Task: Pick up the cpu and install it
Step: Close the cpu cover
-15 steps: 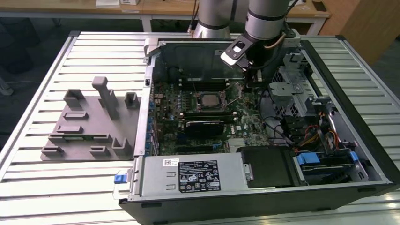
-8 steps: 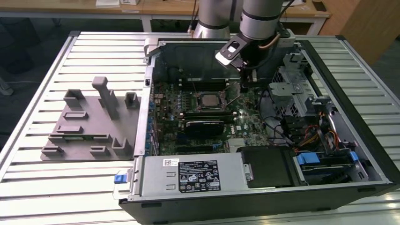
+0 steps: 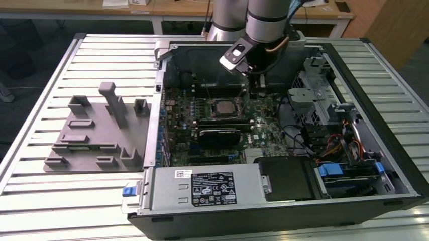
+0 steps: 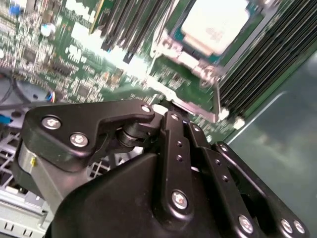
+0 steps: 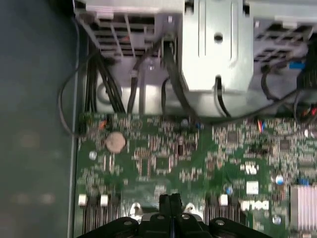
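Observation:
The cpu (image 3: 221,108), a small square chip with a silver-grey top, lies flat in the motherboard socket (image 3: 222,116) in the middle of the open computer case (image 3: 282,216). The second wrist view shows the cpu (image 4: 215,24) seated inside the socket's metal frame (image 4: 190,62), between rows of memory slots. My gripper (image 3: 257,86) hangs inside the case, above the board and a little to the exterior view's right of the socket. In the first wrist view its two black fingertips (image 5: 167,202) are pressed together, so the gripper (image 5: 171,202) is shut with nothing between them.
A grey plastic fixture tray (image 3: 94,135) with upright posts sits on the slatted table (image 3: 67,206) at the exterior view's left. Inside the case are a power supply (image 3: 208,188), a metal drive cage (image 3: 315,93), cable bundles (image 3: 335,145) and a coin battery (image 5: 115,142).

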